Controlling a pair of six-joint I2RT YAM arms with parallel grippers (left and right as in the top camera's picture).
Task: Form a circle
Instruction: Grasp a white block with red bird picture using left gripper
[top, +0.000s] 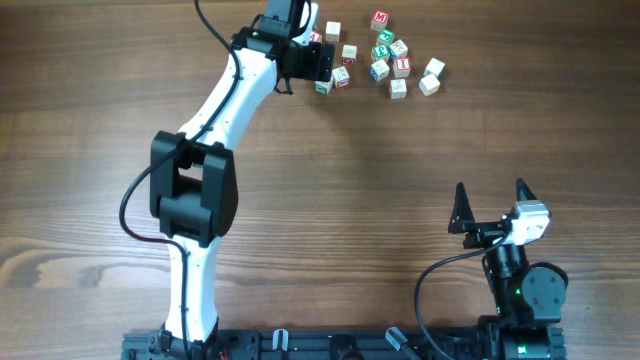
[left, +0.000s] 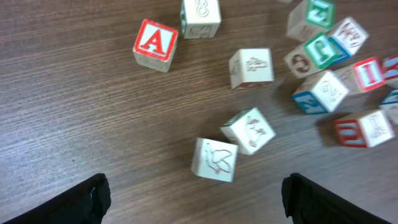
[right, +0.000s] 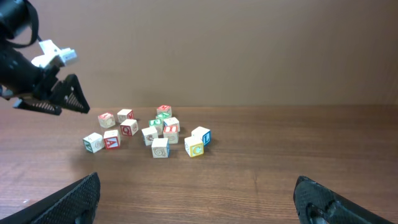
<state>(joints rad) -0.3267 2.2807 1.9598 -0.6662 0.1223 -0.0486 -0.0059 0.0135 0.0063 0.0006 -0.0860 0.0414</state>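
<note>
Left tool (left: 196, 202) wide, empty, over desk (left: 74, 112); pale picture cube (left: 214, 160) just ahead; tight green-faced cube cluster (left: 320, 50) ahead-right. Right tool (top: 491, 188) wide, empty, well apart from cubes.

Legible markings were found on wooden cubes only. The red-faced cube (left: 155, 43) at the left of the scatter bore a capital A. A green-faced cube (left: 321, 51) in the cluster to its right bore what read as a J. A second red-faced cube (left: 369, 73) just beside that one bore an I. Most of the remaining faces carried line drawings or letters too blurred to read.
</note>
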